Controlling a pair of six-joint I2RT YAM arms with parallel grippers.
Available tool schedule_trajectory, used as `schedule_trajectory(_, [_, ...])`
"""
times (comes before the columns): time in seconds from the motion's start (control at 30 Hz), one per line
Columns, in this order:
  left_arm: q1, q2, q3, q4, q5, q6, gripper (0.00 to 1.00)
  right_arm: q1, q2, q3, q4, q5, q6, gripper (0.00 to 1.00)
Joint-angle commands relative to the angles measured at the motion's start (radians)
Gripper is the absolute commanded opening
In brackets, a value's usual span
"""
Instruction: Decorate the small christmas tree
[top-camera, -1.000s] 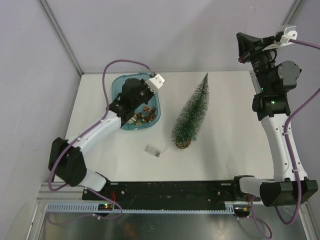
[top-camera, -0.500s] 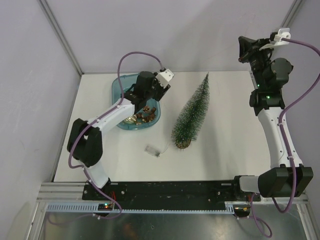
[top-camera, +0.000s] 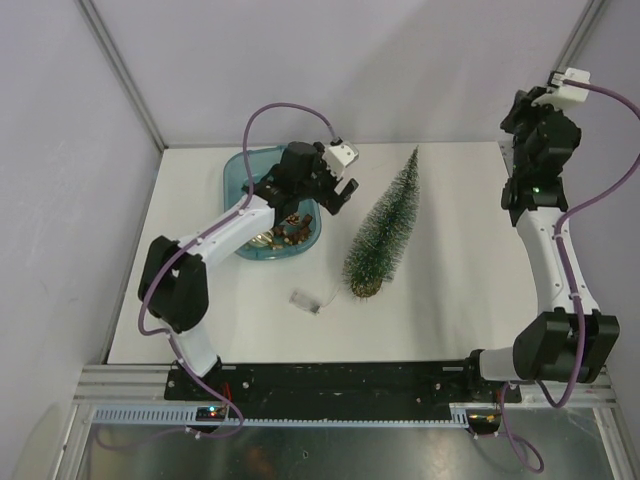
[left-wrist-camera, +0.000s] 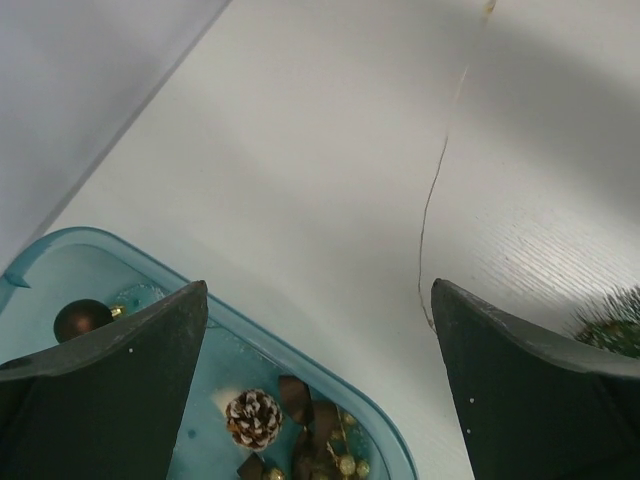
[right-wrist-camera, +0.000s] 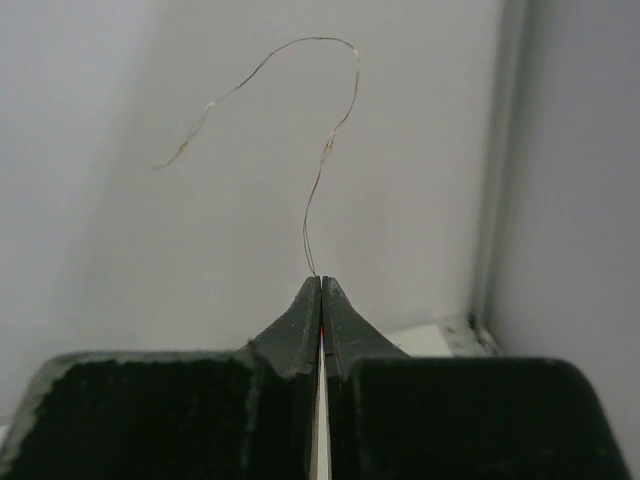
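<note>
My right jaws pinch a thin wire (right-wrist-camera: 320, 170), held high and well apart from the small christmas tree (top-camera: 385, 225), likely so it hangs untangled. My left jaws gape empty over the blue tray (top-camera: 235, 170), with the tree just beside them.

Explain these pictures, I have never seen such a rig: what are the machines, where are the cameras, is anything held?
Two robot arms are bolted at the near edge of a table. One picture looks down from above; the others come from a camera on each wrist. On the table are the small christmas tree, a blue tray of ornaments and a small clear box. The left end effector hangs open by the tray, empty. The right end effector is shut on a thin wire.
</note>
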Motion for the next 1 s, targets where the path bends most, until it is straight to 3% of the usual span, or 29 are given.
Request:
schedule_trajectory(0.0, [0.000,-0.097,0.068,-0.078,0.078,-0.024,0.98,-0.008,0.016,-0.008,-0.073,0.391,-0.054,0.00])
schedule_trajectory(0.2, [0.031,-0.166,0.089,-0.177,0.118,-0.036,0.99,-0.053,-0.067,-0.124,-0.114,0.702,-0.070,0.00])
schedule_trajectory(0.4, [0.072,-0.237,0.067,-0.223,0.131,-0.060,0.99,-0.114,-0.138,-0.286,-0.037,0.773,-0.073,0.00])
schedule_trajectory(0.63, [0.076,-0.315,0.042,-0.229,0.087,-0.061,1.00,-0.097,-0.178,-0.324,-0.139,0.988,-0.098,0.00])
schedule_trajectory(0.8, [0.075,-0.391,0.045,-0.246,0.161,-0.025,1.00,-0.094,-0.368,-0.391,-0.361,0.978,0.007,0.00])
schedule_trajectory(0.97, [0.053,-0.446,0.071,-0.252,0.242,-0.071,1.00,0.050,-0.658,-0.487,-0.645,0.966,0.078,0.00])
